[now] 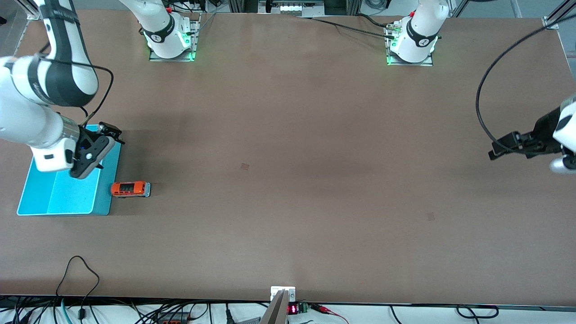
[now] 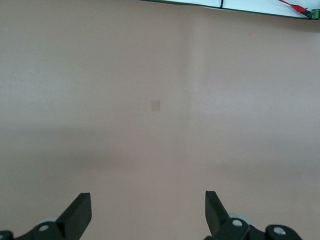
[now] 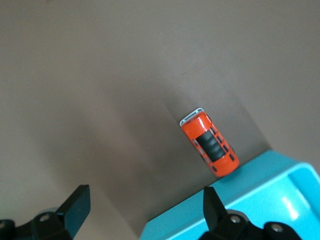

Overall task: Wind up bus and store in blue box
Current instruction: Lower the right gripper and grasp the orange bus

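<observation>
Here the right hand (image 1: 104, 140) hangs wide and empty over the box (image 1: 105, 198), with the bus (image 1: 130, 189) on the surface just beside the box, below the hand. The left hand (image 1: 501, 148) waits, wide and empty, over bare surface (image 1: 288, 157) at its own end.

The table (image 1: 288, 180) is lit evenly and softly from above. Wide, faint shadow bands are cast across it. A soft shadow is seen beside the bus (image 3: 209, 148). The right wrist view is perhaps slightly blurred.

Orange bus (image 1: 130, 189) on the table just beside the blue box (image 1: 104, 198).
</observation>
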{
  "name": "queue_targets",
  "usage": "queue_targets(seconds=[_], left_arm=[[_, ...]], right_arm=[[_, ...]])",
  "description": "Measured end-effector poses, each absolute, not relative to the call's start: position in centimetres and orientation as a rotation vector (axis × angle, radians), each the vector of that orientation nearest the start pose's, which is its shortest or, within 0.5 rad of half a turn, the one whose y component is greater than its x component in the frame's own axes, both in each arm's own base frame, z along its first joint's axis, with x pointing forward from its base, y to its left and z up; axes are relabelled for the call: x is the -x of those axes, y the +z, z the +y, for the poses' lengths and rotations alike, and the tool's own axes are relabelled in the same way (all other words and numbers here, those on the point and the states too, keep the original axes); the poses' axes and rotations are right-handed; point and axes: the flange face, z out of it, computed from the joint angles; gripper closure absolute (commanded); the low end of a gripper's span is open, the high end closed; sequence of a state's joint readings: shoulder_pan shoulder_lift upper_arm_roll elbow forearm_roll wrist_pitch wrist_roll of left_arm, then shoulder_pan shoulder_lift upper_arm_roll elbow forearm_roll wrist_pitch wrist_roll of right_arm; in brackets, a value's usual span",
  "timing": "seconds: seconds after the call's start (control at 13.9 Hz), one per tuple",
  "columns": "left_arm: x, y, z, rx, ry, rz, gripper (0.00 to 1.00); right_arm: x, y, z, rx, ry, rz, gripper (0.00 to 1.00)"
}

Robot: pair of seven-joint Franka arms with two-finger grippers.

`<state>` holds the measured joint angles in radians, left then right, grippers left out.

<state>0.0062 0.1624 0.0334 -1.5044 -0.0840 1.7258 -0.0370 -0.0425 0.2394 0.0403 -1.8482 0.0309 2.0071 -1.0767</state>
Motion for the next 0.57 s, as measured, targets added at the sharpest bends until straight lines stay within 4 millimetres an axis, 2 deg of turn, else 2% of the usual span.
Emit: queue_targets(seconds=[0.14, 0.29, 0.43, 0.57], left_arm=[[-61.0, 58.1, 1.5, 3.215, -0.097, -0.147, 0.00], [-60.9, 57.5, 1.8, 3.216, -0.078, -0.164, 0.00], [-60.8, 56.8, 2.0, 3.215, -0.053, -0.169, 0.00], [-60.7, 56.5, 2.0, 3.214, -0.043, -0.169, 0.00]], right_arm=[[-61.6, 35.9, -0.4, 2.502, 0.045, -1.783, 0.00], [-62.4, 32.7, -1.0, 2.381, 0.024, -1.946, 0.00], [-63.0, 29.9, -1.6, 2.305, 0.007, -2.043, 0.00], [-63.3, 28.0, -1.7, 2.279, -0.007, -2.081, 0.00]])
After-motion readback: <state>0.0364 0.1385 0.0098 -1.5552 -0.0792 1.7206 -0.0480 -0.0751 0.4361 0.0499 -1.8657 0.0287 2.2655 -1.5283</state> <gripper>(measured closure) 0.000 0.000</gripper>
